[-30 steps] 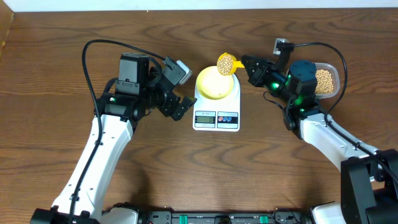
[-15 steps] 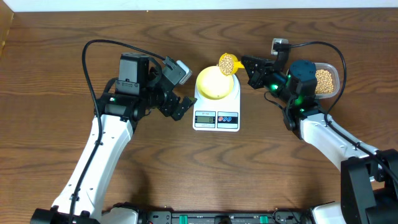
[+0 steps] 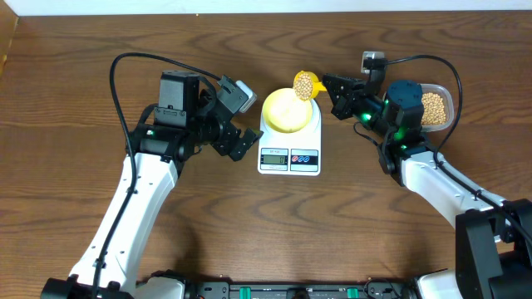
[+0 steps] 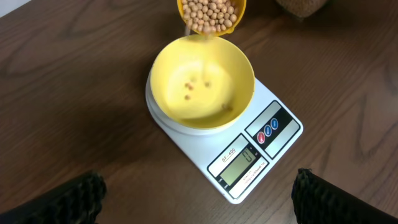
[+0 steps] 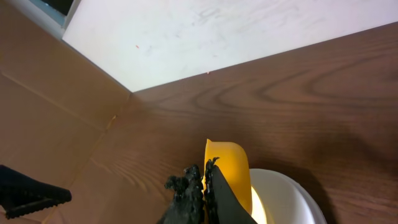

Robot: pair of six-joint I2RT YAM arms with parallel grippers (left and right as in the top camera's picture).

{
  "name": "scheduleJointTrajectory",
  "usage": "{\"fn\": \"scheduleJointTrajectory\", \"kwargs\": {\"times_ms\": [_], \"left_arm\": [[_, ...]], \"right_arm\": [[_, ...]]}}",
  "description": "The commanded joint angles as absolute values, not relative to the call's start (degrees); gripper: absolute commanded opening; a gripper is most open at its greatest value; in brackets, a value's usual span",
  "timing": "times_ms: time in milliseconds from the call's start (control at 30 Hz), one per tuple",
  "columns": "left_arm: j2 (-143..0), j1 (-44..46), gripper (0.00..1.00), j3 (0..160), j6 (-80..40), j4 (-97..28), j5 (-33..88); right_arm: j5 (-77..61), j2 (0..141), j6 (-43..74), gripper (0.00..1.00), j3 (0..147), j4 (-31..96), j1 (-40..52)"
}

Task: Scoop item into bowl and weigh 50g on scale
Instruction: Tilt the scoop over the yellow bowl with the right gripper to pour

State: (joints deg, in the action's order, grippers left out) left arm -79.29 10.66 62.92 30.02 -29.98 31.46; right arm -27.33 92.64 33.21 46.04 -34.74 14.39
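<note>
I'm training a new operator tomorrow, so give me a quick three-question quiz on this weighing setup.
1. True or false: the bowl stands on the scale.
2. Choose one: the scoop is held by A) nothing, B) the right fingers, C) a person's hand.
3. Fill in: the scoop carries a load of ___.
Key: 1 true; 2 B; 3 beans.
</note>
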Motion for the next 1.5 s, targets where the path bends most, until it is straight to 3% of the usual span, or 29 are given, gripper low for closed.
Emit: {"fn": "scheduleJointTrajectory", "kwargs": {"times_ms": [0, 1467], "left_arm": [[-78.7, 10.5, 0.98, 62.5, 29.8, -29.9, 32.4], [-78.7, 10.5, 0.98, 62.5, 29.8, -29.9, 32.4]], "right_arm": [[-27.8, 93.0, 32.0, 0.01, 46.1, -35.0, 14.7], [-29.1, 93.0, 22.4, 0.01, 46.1, -34.9, 16.6]]}}
